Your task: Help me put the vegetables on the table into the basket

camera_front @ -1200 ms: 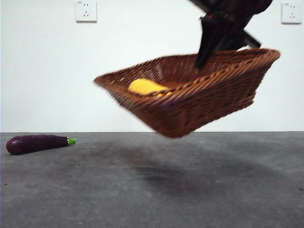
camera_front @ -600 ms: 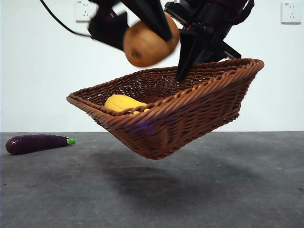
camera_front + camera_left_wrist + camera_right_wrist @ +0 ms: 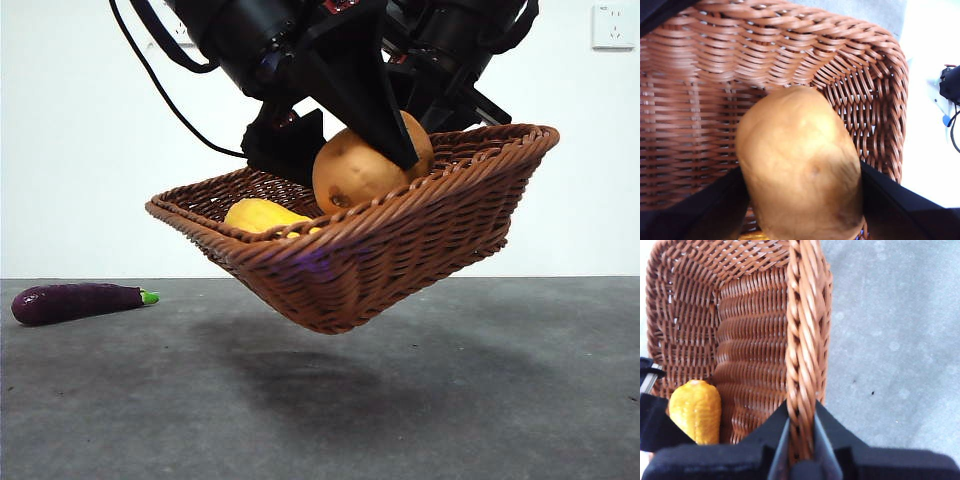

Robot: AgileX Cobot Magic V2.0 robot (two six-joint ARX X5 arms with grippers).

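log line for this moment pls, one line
left gripper: shut on potato, over basket | right gripper: shut on basket rim, basket off table, tilted | yellow vegetable: in basket | eggplant: on table

Fingers (image 3: pixel 785 432) pinching basket (image 3: pixel 805 330) rim

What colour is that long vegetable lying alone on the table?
Dark purple eggplant with a green stem, seen best in the front view.

Bright even light, soft shadow, sharp
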